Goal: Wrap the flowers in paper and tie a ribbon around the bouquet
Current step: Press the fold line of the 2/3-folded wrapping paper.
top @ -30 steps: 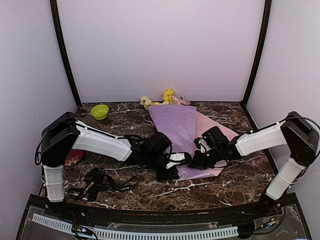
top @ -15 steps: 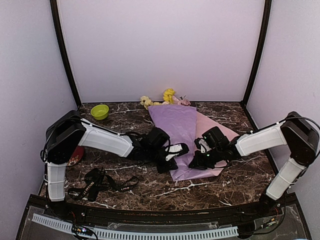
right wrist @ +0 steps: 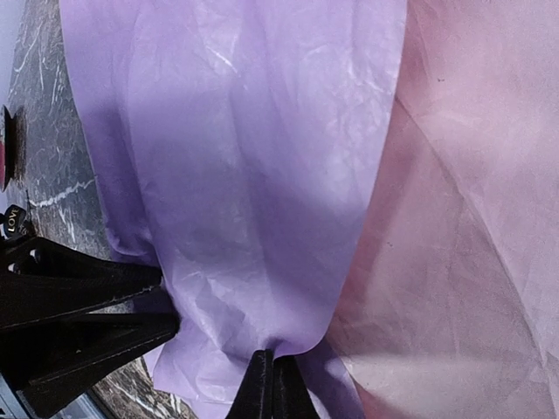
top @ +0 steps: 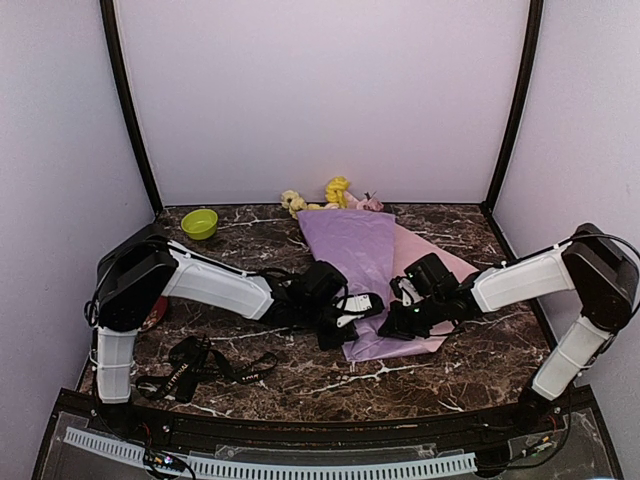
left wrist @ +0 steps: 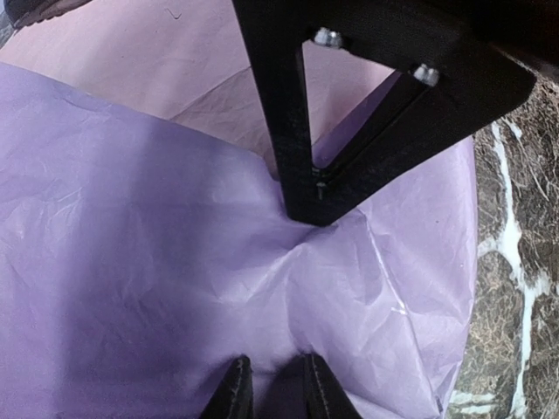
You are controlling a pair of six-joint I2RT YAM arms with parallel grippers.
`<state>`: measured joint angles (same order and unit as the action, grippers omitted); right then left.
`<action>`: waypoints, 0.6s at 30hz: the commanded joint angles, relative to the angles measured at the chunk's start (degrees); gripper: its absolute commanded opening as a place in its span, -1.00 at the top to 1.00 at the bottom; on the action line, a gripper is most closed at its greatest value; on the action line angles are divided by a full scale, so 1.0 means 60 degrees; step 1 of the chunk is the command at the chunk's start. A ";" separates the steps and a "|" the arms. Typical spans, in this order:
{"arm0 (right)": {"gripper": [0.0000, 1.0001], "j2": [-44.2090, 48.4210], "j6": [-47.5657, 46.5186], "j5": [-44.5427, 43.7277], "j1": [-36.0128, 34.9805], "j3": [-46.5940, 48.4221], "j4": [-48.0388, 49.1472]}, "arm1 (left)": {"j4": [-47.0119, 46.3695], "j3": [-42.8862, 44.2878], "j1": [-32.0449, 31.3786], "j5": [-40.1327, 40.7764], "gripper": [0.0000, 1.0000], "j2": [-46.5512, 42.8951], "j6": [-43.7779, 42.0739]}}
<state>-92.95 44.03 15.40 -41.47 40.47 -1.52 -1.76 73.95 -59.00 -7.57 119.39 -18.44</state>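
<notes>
A dark brown marble desk (top: 480,370) with white veins carried everything. Across its middle lay the large lilac-purple crinkled paper sheet (top: 350,240), folded lengthwise and running from the back wall toward the near edge, with a paler pink layer (top: 425,255) showing along its right side.

Both arms were stretched low and nearly flat over the desk, each reaching inward from its base so that the two wrists met at the near end of the sheet. The left arm ran from the left corner to the sheet's near-left edge. The left pincer (left wrist: 272,394) stood narrow, with its tips parted on the lilac paper, holding nothing. The right arm came in from the right corner, elbow bent. The right pincer (right wrist: 267,388) was closed tight on a pucker of the same paper, with creases fanning away from its tips. The two pincers were close together, facing each other.

A flat black ribbon with white lettering (top: 200,365) lay loosely looped on the desk at near left, well apart from the sheet. The bunch of yellow, cream and pink flowers (top: 338,190) poked out of the sheet's far end by the back wall. A small lime-green bowl (top: 200,223) sat at far left.
</notes>
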 commanded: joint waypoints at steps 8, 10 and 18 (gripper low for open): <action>0.89 0.1406 0.0287 -0.0794 0.0007 0.0027 -0.0750 | 0.0599 -0.0519 -0.0054 -0.0149 0.59 0.0209 0.0031; 0.86 0.1502 0.0247 -0.0919 0.0020 0.0077 -0.0978 | 0.0628 -0.0519 -0.0054 -0.0122 0.59 0.0206 0.0026; 0.68 0.2116 -0.0381 -0.1577 -0.0086 0.0613 -0.1667 | 0.0703 -0.0535 -0.0054 -0.0144 0.59 0.0213 0.0079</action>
<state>-83.31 44.66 8.95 -41.52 40.91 -10.13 -3.18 73.01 -59.02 -7.73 119.39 -18.41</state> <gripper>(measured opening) 0.147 0.205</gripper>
